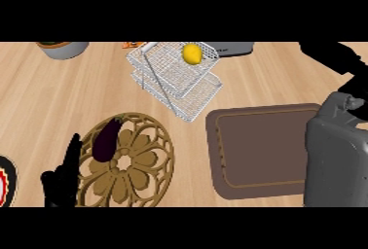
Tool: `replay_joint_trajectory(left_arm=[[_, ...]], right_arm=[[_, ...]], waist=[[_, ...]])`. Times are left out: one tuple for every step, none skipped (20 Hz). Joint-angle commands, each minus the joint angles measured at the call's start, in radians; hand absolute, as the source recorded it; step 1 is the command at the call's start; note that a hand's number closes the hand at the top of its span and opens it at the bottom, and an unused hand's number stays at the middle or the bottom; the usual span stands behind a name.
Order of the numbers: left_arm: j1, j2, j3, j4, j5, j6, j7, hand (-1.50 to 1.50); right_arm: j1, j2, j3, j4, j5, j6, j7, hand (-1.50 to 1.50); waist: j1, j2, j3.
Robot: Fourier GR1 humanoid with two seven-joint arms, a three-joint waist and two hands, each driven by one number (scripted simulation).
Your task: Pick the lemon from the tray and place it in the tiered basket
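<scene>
Wooden desk (57,97), pale planks running front to back.

Brown tray (262,151), rounded corners, at right of centre, its right edge hidden under the grey right forearm (334,155). Nothing visible lying on the part of the tray that shows.

Round gold openwork trivet (133,170) at lower left, flower pattern. A dark purple eggplant (106,141) lies on its upper left part, stem end up and to the right.

White wire tiered basket (176,80) at top centre, two tiers, tilted in the view. Lemon (191,53) sits in the upper tier, near its far end. Bright yellow, smooth, oval; long axis runs nearly up and down in the view, leaning slightly to the left at the top.

Right hand (334,53), black, at upper right, well apart from the basket; cannot tell how its fingers stand.

Left hand (61,177) at lower left, just beside the trivet's rim, fingers straight and pointing up, holding nothing.

Grey pot (63,48) at the top left edge.
</scene>
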Motion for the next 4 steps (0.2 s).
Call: replay_joint_trajectory(left_arm=[[0.035, -0.012, 0.0, 0.017, 0.018, -0.007, 0.032, 0.0], [0.044, 0.0, 0.012, 0.034, 0.011, -0.005, 0.004, 0.0], [0.053, -0.007, -0.008, 0.006, 0.013, -0.015, 0.021, 0.0], [0.045, -0.011, -0.003, 0.023, 0.012, -0.01, 0.018, 0.0]], right_arm=[[0.168, -0.003, 0.027, -0.259, -0.063, 0.177, 0.048, -1.5], [0.211, -0.012, 0.021, -0.316, -0.099, 0.199, 0.046, -1.5], [0.262, 0.003, 0.054, -0.383, -0.111, 0.215, 0.039, -1.5], [0.283, -0.003, 0.063, -0.445, -0.117, 0.251, 0.044, -1.5]], waist=[[-0.025, -0.001, -0.009], [-0.028, 0.002, -0.009], [-0.01, 0.006, -0.009], [-0.022, 0.004, -0.01]])
